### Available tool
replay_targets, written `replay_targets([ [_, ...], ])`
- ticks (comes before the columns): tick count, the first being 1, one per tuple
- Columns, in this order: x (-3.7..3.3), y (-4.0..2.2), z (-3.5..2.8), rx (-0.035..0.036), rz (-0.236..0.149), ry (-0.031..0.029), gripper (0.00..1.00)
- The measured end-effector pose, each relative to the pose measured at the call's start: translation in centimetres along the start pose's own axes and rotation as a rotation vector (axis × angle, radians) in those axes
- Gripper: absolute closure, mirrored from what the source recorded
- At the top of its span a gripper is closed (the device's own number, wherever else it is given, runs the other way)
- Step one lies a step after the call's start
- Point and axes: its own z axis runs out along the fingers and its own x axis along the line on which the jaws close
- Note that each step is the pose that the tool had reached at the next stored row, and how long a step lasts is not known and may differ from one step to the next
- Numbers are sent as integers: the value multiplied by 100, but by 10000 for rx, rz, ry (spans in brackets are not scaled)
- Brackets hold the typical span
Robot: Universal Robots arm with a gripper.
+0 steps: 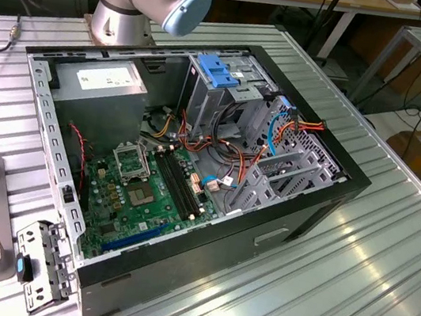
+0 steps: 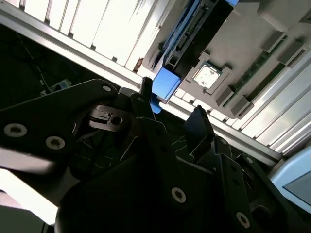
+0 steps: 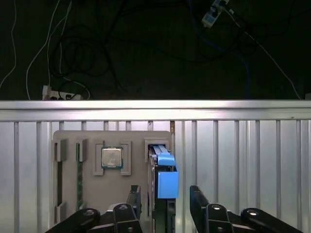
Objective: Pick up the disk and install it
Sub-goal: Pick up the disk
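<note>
The disk stands on edge in a slot of a grey fixture plate, showing its thin side and blue carrier rail. My gripper is open, with one dark finger on either side of the disk and a small gap to each. In the second wrist view the same blue rail end of the disk sits between the two fingertips of the gripper. The open computer case lies on the table in the exterior view, with a grey drive cage topped by a blue latch bracket.
A square chip rests in a pocket of the fixture plate beside the disk. The ribbed metal table ends at an edge, beyond which cables lie on a dark floor. The arm's base stands behind the case.
</note>
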Motion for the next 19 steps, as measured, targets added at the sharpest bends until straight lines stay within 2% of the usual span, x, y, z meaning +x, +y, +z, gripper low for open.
replay_targets([
  [1,-6,0,30,2,0,-1,46],
  [6,-6,1,165,0,3,1,46],
  [15,-3,27,347,1,3,0,46],
  [19,0,23,493,0,2,0,46],
])
